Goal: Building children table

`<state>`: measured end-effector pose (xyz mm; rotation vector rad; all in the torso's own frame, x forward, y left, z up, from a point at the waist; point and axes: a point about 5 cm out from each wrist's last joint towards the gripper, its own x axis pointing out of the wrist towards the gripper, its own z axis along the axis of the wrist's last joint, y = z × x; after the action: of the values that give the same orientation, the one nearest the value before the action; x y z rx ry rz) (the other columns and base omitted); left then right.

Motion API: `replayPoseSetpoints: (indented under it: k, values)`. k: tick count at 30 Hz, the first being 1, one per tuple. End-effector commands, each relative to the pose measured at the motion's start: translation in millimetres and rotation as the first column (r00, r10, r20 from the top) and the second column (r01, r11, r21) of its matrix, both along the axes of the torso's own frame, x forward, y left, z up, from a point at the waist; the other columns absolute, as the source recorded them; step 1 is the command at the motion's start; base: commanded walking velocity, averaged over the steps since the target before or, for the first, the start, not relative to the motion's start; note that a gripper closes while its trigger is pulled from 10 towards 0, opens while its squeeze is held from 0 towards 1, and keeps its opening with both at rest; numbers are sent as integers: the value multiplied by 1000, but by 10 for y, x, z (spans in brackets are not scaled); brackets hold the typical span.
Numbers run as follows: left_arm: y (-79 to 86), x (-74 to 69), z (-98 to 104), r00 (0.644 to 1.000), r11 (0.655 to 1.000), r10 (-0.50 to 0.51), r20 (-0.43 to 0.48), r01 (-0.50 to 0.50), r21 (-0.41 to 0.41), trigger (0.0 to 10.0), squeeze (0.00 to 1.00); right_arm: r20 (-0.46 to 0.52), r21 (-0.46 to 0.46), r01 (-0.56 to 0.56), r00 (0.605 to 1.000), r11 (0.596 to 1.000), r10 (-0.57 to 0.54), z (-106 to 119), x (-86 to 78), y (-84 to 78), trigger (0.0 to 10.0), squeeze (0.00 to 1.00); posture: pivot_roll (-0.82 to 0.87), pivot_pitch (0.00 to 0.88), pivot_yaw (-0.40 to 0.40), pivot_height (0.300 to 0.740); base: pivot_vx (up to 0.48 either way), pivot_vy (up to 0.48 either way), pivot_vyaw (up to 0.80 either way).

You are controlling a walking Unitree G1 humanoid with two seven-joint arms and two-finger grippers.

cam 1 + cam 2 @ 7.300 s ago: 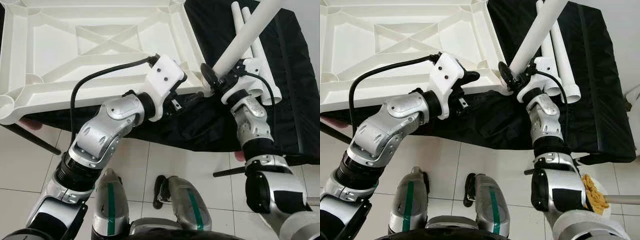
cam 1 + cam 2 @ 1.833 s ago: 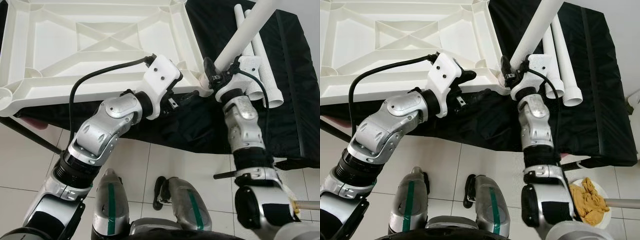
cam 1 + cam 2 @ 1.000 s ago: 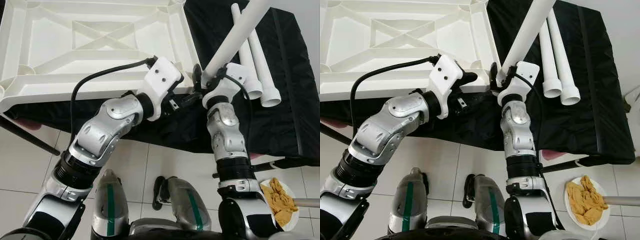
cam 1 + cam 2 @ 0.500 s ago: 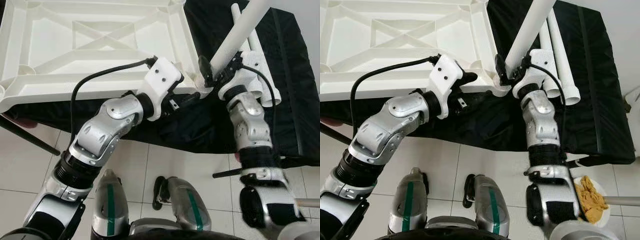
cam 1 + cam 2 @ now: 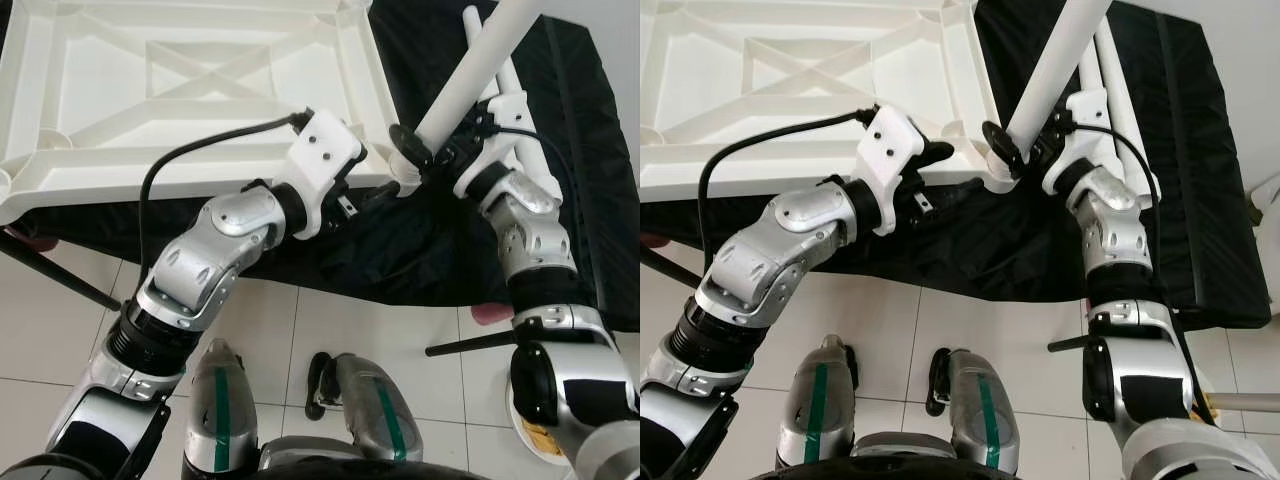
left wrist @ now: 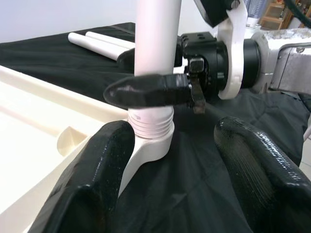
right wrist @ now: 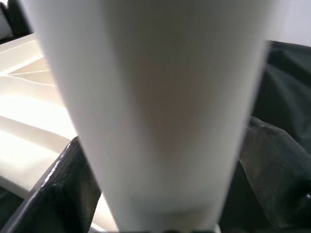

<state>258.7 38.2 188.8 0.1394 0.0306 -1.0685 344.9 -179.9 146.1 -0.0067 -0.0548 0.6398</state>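
Since half a second ago my right forearm has swung out toward the right edge of the frame, the leg's foot staying at the corner. From the left: the upturned white tabletop [image 5: 190,90] fills the upper left, on black cloth [image 5: 590,150]. My left gripper [image 6: 167,160] sits at centre by the tabletop's near right corner, fingers spread wide either side of the corner socket [image 6: 148,145]. Right of centre, my right gripper [image 5: 425,160] pinches the white table leg [image 5: 480,60], whose threaded end meets that socket. Two spare legs [image 5: 525,120] lie behind it at upper right.
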Motion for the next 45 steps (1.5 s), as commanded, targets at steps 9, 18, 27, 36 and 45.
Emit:
replayPoseSetpoints:
  k: [9,18,27,36,45]
  values:
    - [-20,-21,39,999,999,-43,6,43,3,10000,0,-24,21,-51,998,998,51,-14,26,-55,0,0,128,45,-111,740,0,0,0]
    - [-22,-25,40,999,999,-44,5,44,1,10000,0,-34,28,-69,997,997,70,-65,12,-56,1725,0,127,47,-113,740,0,0,0]
    - [-24,-34,35,999,999,-47,3,47,0,10000,0,-21,67,-35,999,997,36,-70,-17,9,10000,0,127,48,-119,740,0,0,0]
    - [-37,-54,20,999,999,-54,-1,54,0,10000,0,-6,91,126,992,988,-126,-121,-76,162,10000,0,123,40,-122,740,0,0,0]
    - [-42,-62,8,998,998,-63,-4,63,2,10000,0,-14,138,282,959,949,-283,-126,-143,253,10000,0,118,32,-120,740,0,0,0]
